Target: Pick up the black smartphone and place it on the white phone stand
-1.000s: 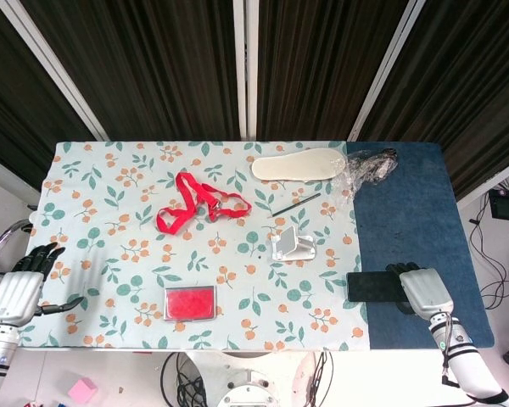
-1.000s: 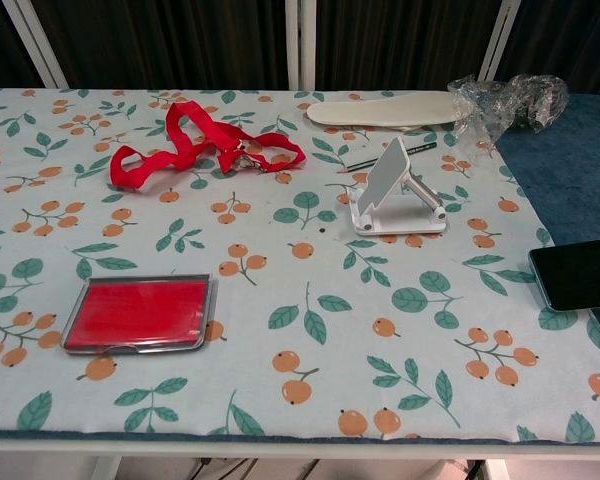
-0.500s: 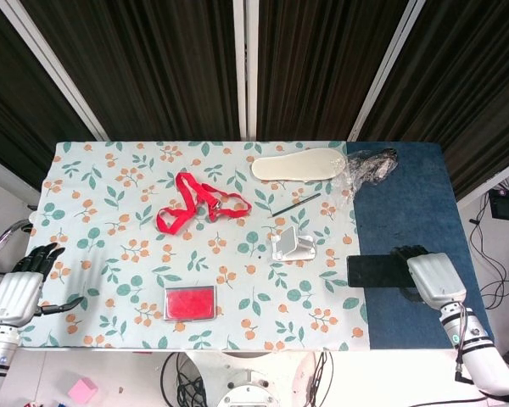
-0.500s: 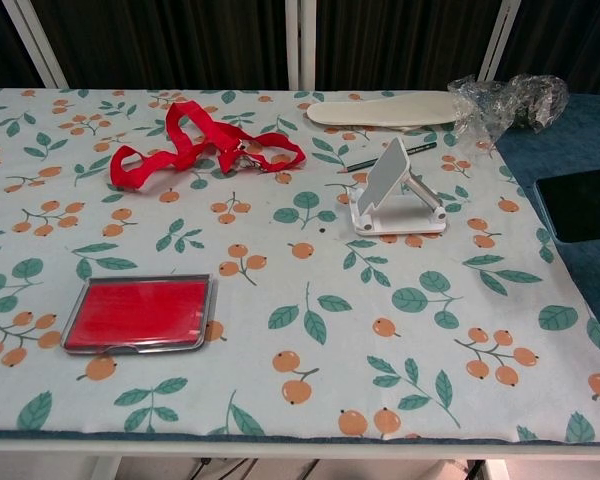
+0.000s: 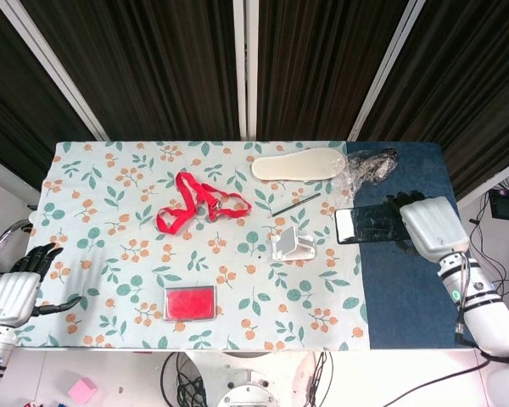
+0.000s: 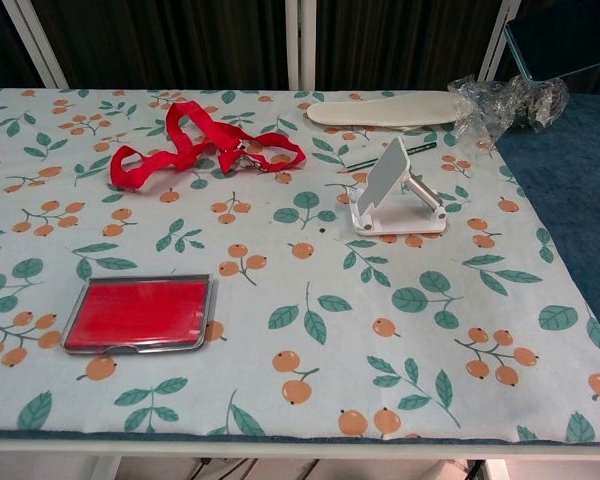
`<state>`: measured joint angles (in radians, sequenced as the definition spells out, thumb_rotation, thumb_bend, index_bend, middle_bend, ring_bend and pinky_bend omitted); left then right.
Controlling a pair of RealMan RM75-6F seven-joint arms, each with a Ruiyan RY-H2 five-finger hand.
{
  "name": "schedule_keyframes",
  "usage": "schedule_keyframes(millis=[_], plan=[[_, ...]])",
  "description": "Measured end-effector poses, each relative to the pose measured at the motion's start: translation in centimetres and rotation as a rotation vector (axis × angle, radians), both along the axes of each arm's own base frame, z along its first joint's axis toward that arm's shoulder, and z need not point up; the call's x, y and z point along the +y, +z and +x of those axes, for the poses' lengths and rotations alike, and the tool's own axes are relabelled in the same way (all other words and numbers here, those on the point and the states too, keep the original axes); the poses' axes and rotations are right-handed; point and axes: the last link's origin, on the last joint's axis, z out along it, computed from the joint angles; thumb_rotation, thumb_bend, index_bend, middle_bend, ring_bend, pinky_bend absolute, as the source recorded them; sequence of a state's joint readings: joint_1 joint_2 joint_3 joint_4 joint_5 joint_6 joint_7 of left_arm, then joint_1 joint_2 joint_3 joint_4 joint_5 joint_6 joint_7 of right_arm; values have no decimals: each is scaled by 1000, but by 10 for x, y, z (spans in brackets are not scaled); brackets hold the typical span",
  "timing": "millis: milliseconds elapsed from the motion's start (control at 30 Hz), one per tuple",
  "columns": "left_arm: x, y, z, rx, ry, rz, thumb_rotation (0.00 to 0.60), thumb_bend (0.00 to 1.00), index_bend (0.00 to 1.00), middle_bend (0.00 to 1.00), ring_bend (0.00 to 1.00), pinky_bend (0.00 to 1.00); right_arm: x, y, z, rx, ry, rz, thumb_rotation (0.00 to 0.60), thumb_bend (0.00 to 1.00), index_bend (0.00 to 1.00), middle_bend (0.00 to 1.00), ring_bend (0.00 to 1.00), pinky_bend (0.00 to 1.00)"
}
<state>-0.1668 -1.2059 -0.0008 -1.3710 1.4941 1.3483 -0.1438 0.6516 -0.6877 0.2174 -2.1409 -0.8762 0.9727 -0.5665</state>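
You are holding the black smartphone [image 5: 369,224] in the air, gripped at its right end by your right hand [image 5: 424,222], just right of the white phone stand [image 5: 290,245], which is sitting on the floral tablecloth [image 5: 110,212]. In the chest view the phone [image 6: 565,35] is showing at the top right corner. Your left hand [image 5: 19,291] is hanging off the table's left edge, fingers spread and holding nothing. A red lanyard [image 5: 197,203], a red case [image 5: 190,302] and a shoe insole [image 5: 299,163] are lying around the stand.
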Motion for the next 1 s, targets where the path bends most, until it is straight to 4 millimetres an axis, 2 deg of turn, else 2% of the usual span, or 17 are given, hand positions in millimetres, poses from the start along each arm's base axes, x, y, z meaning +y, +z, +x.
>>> schedule_keyframes(millis=[200,433,533,633,833,1000], plan=[[0,3,-4,0,14,6,247,0,102,63,62,197,-34,1,37,106,-27,42,600,331,798,424,440,567],[1,4,-5,1,23,3,248,0,102,64,61,197,-60,-10,104,285,9,71,600,331,802,428,440,567],[2,3,-6,-1,26,-1,247,0,102,63,61,197,-65,-21,128,364,21,80,600,331,813,429,440,567],[2,2,-6,-8,28,-2,246,0,102,64,61,197,-68,-36,143,436,17,95,600,331,820,429,440,567],[2,1,-8,-14,35,-6,245,0,102,63,61,197,-67,-68,168,553,19,118,600,331,818,429,440,567],[1,2,-10,-17,40,-5,244,0,102,63,61,197,-66,-86,186,608,32,122,600,332,817,429,440,567]])
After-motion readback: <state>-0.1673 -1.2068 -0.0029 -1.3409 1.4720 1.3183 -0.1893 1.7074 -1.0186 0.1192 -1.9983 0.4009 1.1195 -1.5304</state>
